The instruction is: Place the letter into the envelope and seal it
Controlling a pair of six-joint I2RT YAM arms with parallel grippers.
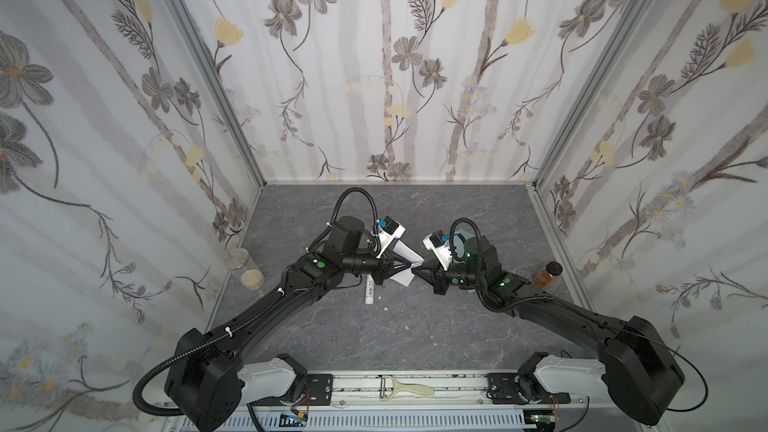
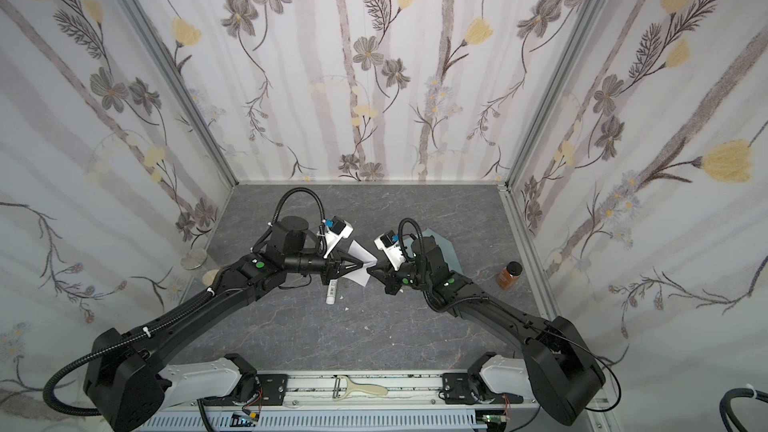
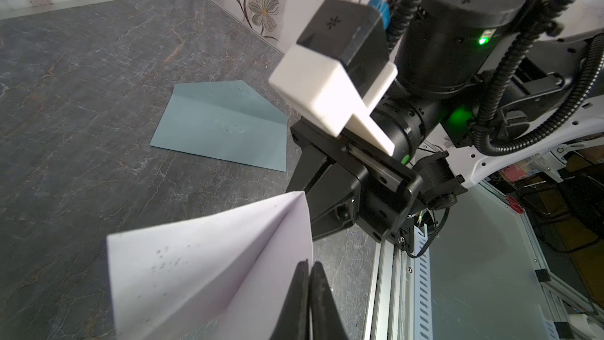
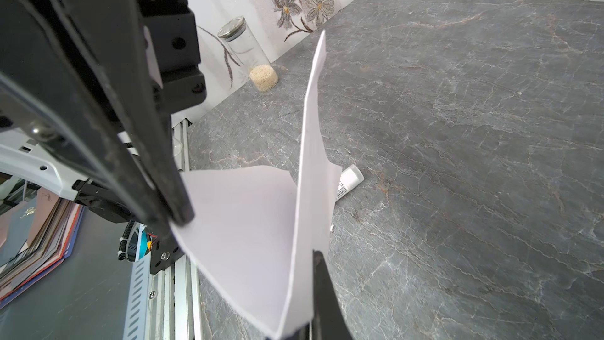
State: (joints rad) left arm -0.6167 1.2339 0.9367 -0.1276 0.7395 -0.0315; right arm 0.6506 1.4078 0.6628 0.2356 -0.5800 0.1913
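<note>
Left claw and right claw were both pinched shut on the letter, bent into a V between them; glue stick label unreadable.

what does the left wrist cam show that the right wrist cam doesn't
Only the left wrist view shows the envelope, lying flat on the table with its flap open. Only the right wrist view shows the glue stick and a glass jar of grains by the wall. Both show the letter, creased and off the table, pinched by the left claw and the right claw.
</note>
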